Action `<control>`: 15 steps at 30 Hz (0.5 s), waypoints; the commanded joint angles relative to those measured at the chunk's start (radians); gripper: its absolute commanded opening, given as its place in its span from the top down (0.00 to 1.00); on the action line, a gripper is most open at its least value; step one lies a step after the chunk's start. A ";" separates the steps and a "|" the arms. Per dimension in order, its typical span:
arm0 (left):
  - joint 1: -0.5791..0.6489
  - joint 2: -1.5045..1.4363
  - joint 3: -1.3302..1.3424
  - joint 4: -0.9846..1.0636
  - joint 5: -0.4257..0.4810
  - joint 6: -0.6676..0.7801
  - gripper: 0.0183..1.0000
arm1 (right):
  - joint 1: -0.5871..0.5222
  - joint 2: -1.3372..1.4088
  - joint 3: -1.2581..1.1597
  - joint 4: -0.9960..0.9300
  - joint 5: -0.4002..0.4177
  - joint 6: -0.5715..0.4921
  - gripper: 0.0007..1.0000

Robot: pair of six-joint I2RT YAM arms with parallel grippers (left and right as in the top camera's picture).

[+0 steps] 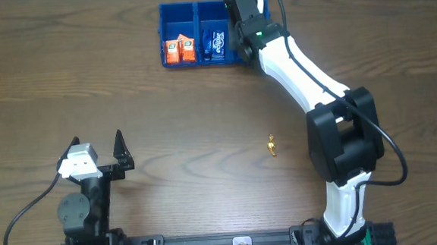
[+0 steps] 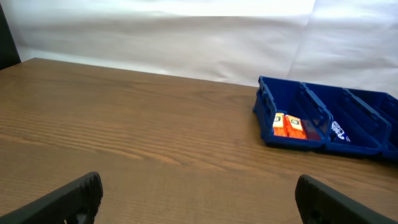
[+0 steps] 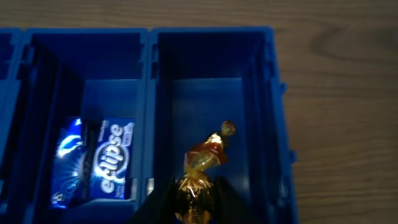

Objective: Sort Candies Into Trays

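The right gripper (image 3: pixel 194 202) is pinching a gold-wrapped candy (image 3: pixel 202 168) over the end compartment of the blue tray (image 3: pixel 277 124), at twelve o'clock on the wooden table (image 1: pixel 165 118). The left gripper (image 1: pixel 98 147) is gaping empty at nine o'clock. A white wall (image 2: pixel 155 37) is showing beyond.

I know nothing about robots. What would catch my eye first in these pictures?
The bright blue tray at the far edge of the table stands out, with orange candies in one end compartment and a blue pack in the middle one. The right gripper hangs over the other end compartment, shut on a gold-wrapped candy. Another small gold candy lies alone nearer the arms, while the left gripper hangs open off to the left.
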 commanded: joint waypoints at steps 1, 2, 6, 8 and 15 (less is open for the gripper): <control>0.004 -0.005 -0.018 -0.034 0.018 0.007 0.00 | -0.012 -0.012 0.006 -0.013 0.052 -0.015 0.62; 0.004 -0.005 -0.018 -0.034 0.018 0.007 0.00 | -0.011 -0.013 0.006 -0.018 0.052 -0.015 0.54; 0.004 -0.005 -0.018 -0.034 0.018 0.007 0.00 | -0.009 -0.050 -0.014 -0.025 0.052 -0.014 0.27; 0.004 -0.005 -0.018 -0.034 0.018 0.007 0.00 | 0.002 -0.105 -0.063 -0.025 0.053 -0.015 0.24; 0.004 -0.005 -0.018 -0.034 0.018 0.007 0.00 | 0.093 -0.460 -0.493 -0.149 -0.026 0.105 0.21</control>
